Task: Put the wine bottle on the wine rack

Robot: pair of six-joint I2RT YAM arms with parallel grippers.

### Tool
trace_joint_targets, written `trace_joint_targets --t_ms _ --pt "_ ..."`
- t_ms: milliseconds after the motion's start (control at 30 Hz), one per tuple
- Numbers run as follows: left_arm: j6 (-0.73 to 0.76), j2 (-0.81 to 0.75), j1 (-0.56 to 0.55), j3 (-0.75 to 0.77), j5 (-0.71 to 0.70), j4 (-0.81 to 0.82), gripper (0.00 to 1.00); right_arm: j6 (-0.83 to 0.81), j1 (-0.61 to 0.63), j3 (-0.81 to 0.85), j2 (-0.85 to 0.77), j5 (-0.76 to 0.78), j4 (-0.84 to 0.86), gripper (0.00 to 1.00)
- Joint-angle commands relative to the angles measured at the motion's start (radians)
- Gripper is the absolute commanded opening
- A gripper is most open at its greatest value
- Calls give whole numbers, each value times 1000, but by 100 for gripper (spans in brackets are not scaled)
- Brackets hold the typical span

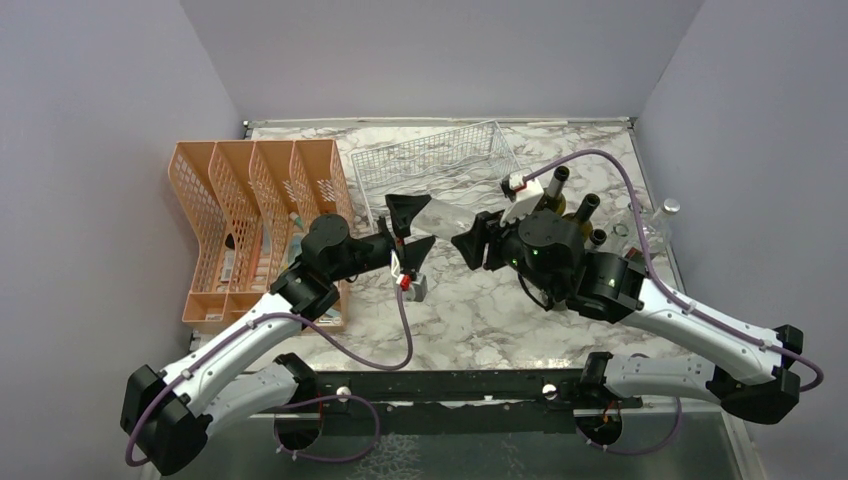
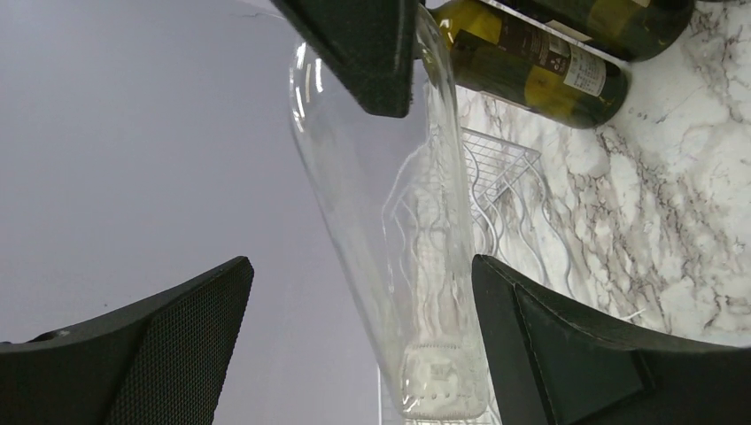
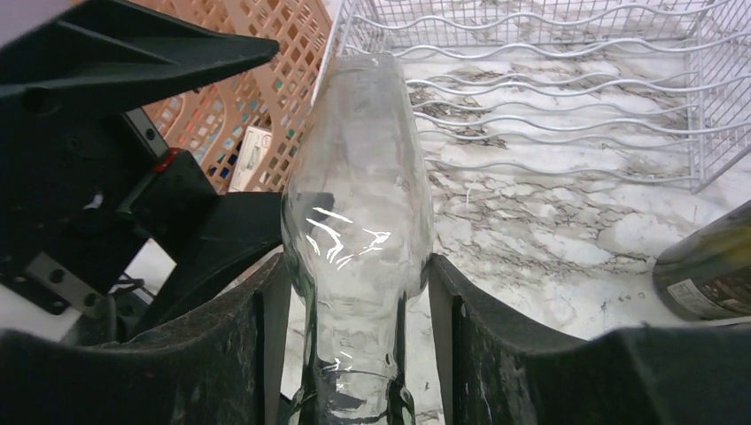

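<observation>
The right arm is reaching in over the marble table [image 1: 480, 310], and the right gripper [image 3: 357, 266] is clamping the wine bottle [image 3: 359, 168] near its shoulder, both fingers pressing on the glass. The left arm is stretching in from the opposite side, with the left gripper [image 2: 361, 264] gaping wide around the bottle, not touching it. The bottle, clear and colourless, is sitting between the two grippers just in front of the white wire wine rack [image 1: 440, 160].

A white marble-patterned tabletop [image 1: 480, 310] veined in grey is boxed in on three sides by plain, pale lavender-grey walls [image 1: 440, 50], evenly lit.
</observation>
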Motion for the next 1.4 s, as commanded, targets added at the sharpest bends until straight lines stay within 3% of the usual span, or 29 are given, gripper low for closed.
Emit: trace_joint_targets --t_ms 0,200,533,833,1133,1367 --pt "-98 -38 3 -30 1 66 99 -32 0 -42 -35 47 86 1" --pt "-241 22 3 -48 98 20 99 -18 1 -42 -52 7 88 1" --pt "-469 65 2 -90 255 97 99 2 1 -34 -50 7 46 1" --pt "-766 55 0 -134 54 188 99 -32 1 -111 -31 15 122 1" --pt "-811 109 -2 -164 17 225 99 -139 0 -242 12 2 328 1" --pt "-772 61 -1 -204 3 238 99 -163 0 -351 -19 -32 414 1"
